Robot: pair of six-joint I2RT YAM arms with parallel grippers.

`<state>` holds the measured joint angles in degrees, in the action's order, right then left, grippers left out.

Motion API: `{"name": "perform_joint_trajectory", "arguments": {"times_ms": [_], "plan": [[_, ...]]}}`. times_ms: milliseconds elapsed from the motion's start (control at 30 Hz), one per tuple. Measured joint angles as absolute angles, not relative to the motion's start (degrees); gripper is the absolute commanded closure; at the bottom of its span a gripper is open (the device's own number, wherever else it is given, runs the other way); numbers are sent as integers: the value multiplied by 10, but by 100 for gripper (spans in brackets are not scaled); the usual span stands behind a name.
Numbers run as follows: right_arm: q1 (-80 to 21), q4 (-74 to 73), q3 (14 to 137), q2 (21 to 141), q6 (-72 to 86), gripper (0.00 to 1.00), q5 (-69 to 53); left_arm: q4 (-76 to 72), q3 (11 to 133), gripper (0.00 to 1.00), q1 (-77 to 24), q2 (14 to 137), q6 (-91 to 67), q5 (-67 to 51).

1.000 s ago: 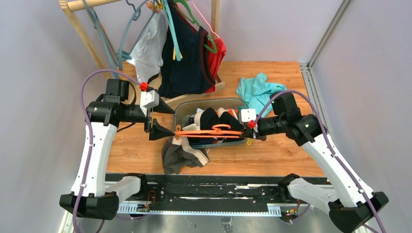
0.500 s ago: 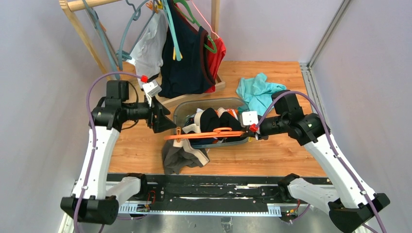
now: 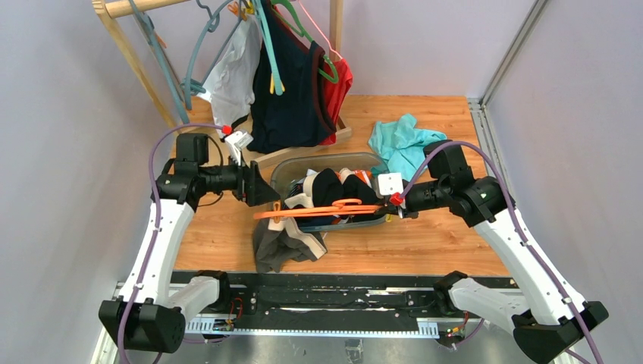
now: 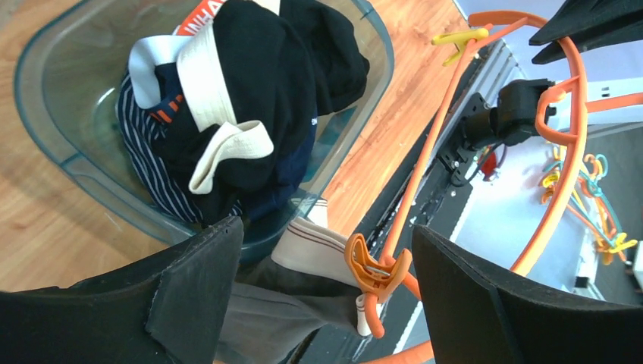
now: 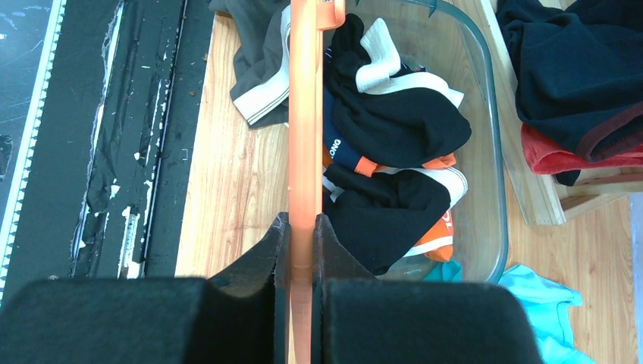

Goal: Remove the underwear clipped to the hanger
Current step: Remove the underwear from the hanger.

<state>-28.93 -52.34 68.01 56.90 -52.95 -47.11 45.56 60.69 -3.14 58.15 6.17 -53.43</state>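
Right gripper clamps the hanger level above the bin by the near edge so the left gripper, jaws apart, can reach the clip pinning the grey-brown briefs.

Pale lilac-grey walls close in the scene on the left, back and right, evenly lit (the shadows are soft). An orange-brown wood-grain tabletop fills the middle, a light wooden clothes rack stands at its back left, and a silver aluminium rail runs along its right edge.
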Motion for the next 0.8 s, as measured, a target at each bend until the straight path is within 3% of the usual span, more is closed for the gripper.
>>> {"name": "perform_joint_trajectory", "arguments": {"times_ms": [367,800], "plan": [[-289,-519,680,569,-526,99,-476,448,572,19,-31,590,40,-581],[-289,-508,680,569,-521,99,-476,445,548,38,-31,592,43,-626]]}}
